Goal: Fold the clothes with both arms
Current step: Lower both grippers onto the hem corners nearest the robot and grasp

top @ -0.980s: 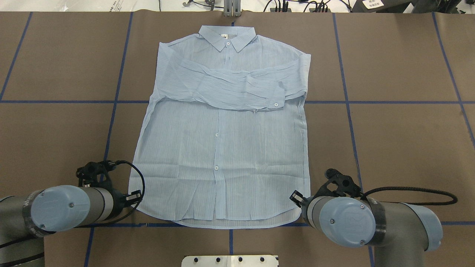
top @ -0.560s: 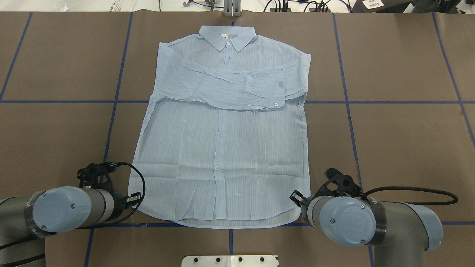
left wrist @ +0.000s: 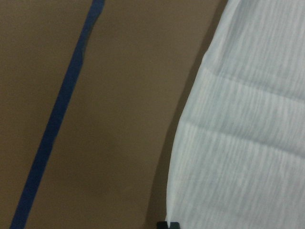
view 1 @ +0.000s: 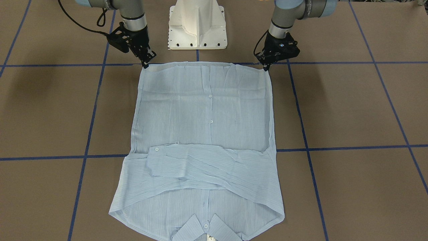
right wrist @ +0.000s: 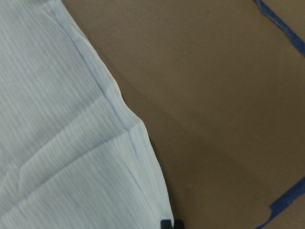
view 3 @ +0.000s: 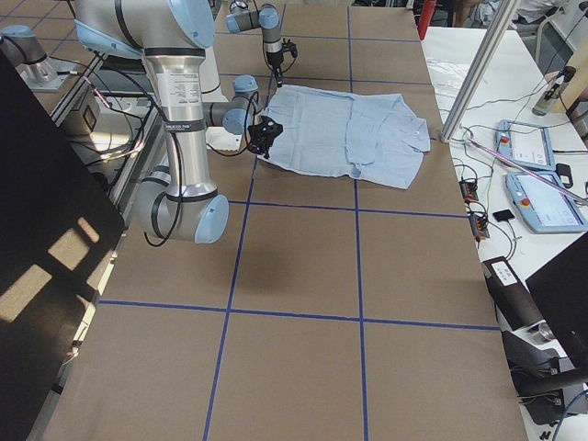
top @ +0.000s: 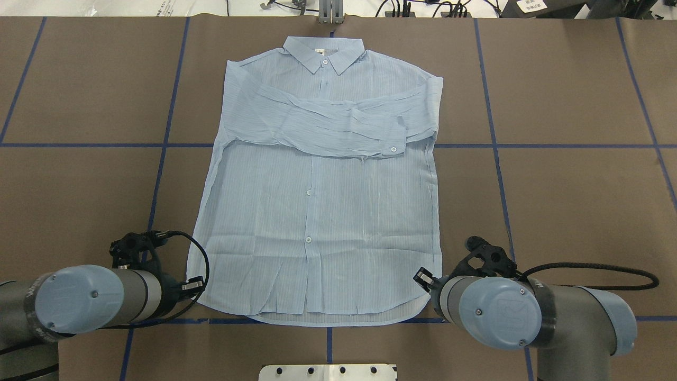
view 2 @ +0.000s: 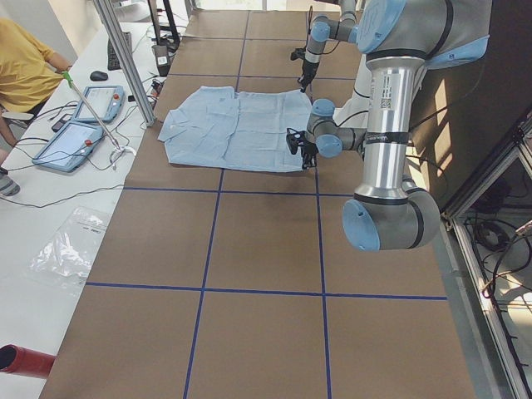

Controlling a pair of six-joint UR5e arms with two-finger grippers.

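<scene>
Shirt (top: pixel 317 211), light blue and finely striped, lies spread flat and front up on the brown worktop (top: pixel 571 211), with its hem toward the robot and its collar away from it. Nearest the robot, the white pedestal base (view 1: pixel 198 23) stands between the two arms; the left arm (top: pixel 79 301) and the right arm (top: pixel 529 317) reach low over the worktop, one to each side of the shirt. The left fingers (view 1: pixel 267 65) are drawn together and pinched on the hem corner on the robot's left; the right fingers (view 1: pixel 147 60) are likewise together and pinched on the opposite hem corner; each wrist view shows the fabric edge running down to a black fingertip. The hem (top: pixel 328 317) runs in a shallow curve between the two corners, lying along a blue tape line (top: pixel 650 318). Further out, small white buttons (top: pixel 308 239) line the closed placket; the lower front shows light creases. Beyond these, both sleeves (top: pixel 338 127) lie folded across the chest, one over the other, with the buttoned cuff (top: pixel 393 150) uppermost on the robot's right. Farthest, the collar (top: pixel 323 53) lies flat and buttoned near the worktop's far edge.
</scene>
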